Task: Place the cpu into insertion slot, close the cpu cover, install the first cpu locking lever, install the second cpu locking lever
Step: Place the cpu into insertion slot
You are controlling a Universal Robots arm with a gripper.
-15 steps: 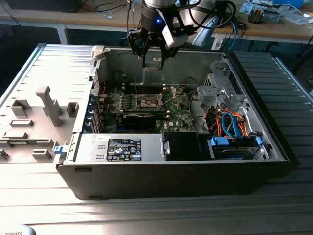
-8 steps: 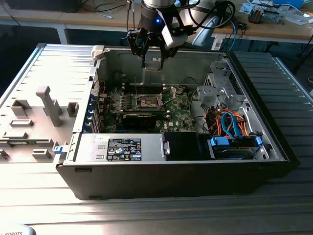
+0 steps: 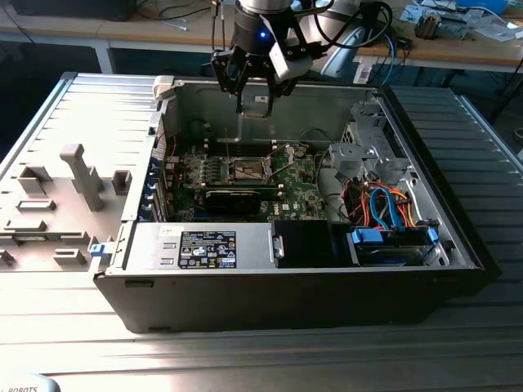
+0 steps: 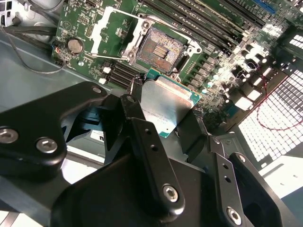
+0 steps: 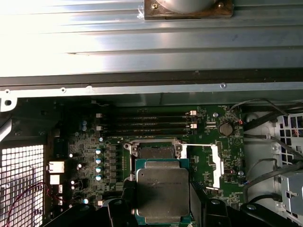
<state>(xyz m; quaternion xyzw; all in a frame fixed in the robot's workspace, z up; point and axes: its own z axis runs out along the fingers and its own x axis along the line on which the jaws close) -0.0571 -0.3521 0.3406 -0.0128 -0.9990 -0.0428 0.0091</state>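
**Holding the chip above an open socket**

Ribbed grey metal forms the table (image 3: 73, 335), and on it a black desktop case (image 3: 270, 294) lies on its side with the panel off. In the exterior view, a pale grey fixture plate (image 3: 57, 204) with blocky moulded posts sits at 9 o'clock from the case. Inside the case, the green motherboard (image 3: 298, 184) lies flat on the floor. A boxy silver power supply (image 3: 204, 245) is at 6 o'clock from the board, and a tangle of orange and blue cables (image 3: 384, 204) is at 3 o'clock.

The black gripper (image 3: 252, 98) hangs over the far wall of the case, at 12 o'clock from the insertion slot (image 3: 248, 171). Its matte, bolted fingers (image 4: 142, 127) are clamped on two opposite edges of the cpu (image 5: 162, 191). The cpu is a flat square with a dull brushed-silver lid and a thin green rim, held level and well clear of the board.

In both wrist views, the cpu cover (image 5: 215, 165), a thin bright metal frame with a cut-out centre, is swung open just beside the slot. The slot's dark square recess (image 4: 162, 48) is bare, showing a fine grainy contact field.
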